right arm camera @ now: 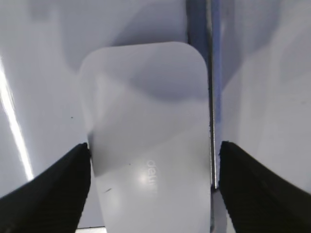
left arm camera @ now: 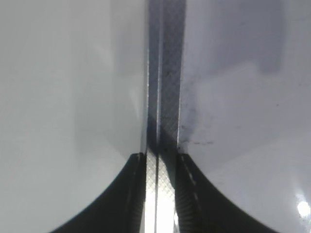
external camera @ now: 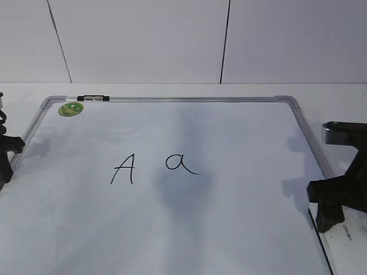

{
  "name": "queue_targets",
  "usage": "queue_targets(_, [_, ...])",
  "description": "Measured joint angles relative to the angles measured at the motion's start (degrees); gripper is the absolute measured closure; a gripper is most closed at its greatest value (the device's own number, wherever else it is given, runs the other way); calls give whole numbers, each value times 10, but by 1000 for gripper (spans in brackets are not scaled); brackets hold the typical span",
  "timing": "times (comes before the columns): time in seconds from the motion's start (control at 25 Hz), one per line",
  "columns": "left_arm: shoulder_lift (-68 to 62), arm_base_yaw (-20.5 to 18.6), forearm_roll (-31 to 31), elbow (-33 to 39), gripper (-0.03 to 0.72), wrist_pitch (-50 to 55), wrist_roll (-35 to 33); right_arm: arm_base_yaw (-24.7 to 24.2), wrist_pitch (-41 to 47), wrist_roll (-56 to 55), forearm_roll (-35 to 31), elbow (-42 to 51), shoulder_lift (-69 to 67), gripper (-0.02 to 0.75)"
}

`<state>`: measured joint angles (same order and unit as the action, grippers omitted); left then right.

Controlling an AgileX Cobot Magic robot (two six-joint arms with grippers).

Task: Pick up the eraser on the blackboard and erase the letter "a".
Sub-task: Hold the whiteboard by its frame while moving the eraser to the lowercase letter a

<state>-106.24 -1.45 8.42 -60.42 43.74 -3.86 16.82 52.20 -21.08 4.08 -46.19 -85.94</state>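
Observation:
The blackboard [external camera: 229, 132] is a white board with a silver frame. It carries a small cursive letter "a" [external camera: 180, 163] right of a capital "A" [external camera: 124, 169]. The white eraser [right arm camera: 148, 131] lies by the board's right frame; its end shows in the exterior view [external camera: 346, 234]. My right gripper [right arm camera: 155, 160] is open, one finger on each side of the eraser, low over it [external camera: 330, 217]. My left gripper [left arm camera: 159, 165] is shut on the board's left frame strip [left arm camera: 165, 73], at the left edge in the exterior view [external camera: 7, 152].
A round green sticker [external camera: 71, 109] sits at the board's far left corner, with a black clip [external camera: 93, 98] on the top frame. A white wall stands close behind the table. The board's right frame [right arm camera: 199, 19] runs right beside the eraser.

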Motion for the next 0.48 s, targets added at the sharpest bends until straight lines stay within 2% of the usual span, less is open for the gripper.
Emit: queue_targets(0.48, [0,0,0,0,539,0,0,0,0,11,0,-1,-21,116])
